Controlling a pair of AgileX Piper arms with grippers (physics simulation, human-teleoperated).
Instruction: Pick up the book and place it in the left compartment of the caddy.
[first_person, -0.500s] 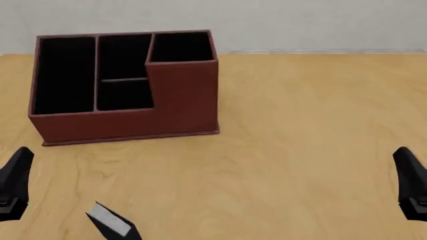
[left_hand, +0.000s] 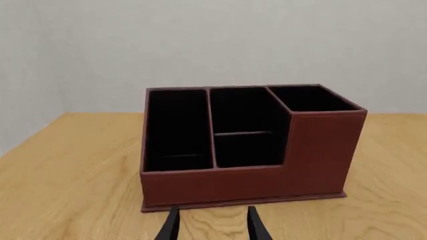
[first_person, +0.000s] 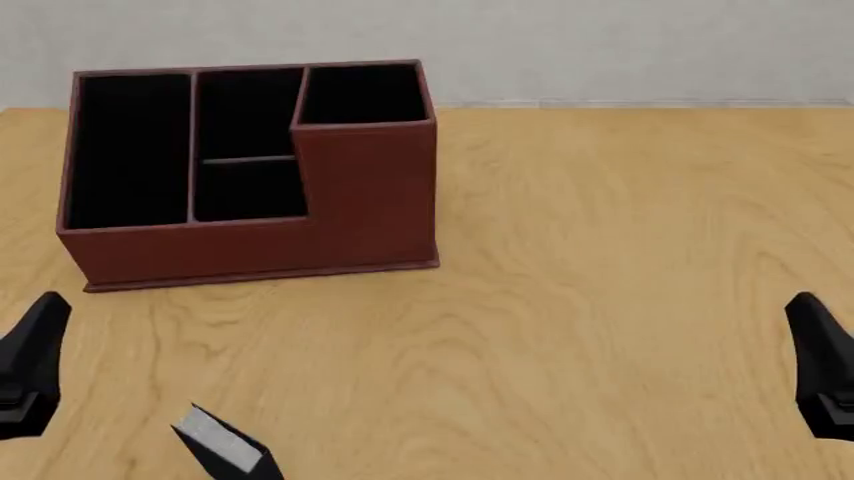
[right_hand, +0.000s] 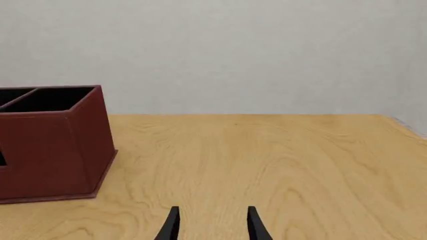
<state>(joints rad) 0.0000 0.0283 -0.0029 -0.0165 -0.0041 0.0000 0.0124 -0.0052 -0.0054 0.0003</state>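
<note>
Both grippers, left (first_person: 30, 365) and right (first_person: 823, 365), hung empty, fingers parted. Book (first_person: 220, 443) lay at 6 o'clock from the caddy (first_person: 247, 170), near the table edge. I judged pickup not started; next, left arm drops onto book, then the left compartment (first_person: 130, 150).

The scene is evenly and brightly lit, with no glare and no visible light source. Only faint, soft shading is seen where the caddy (first_person: 254, 170) meets the table (first_person: 601, 300). All views are rendered sharp, without blur or edge distortion.
</note>
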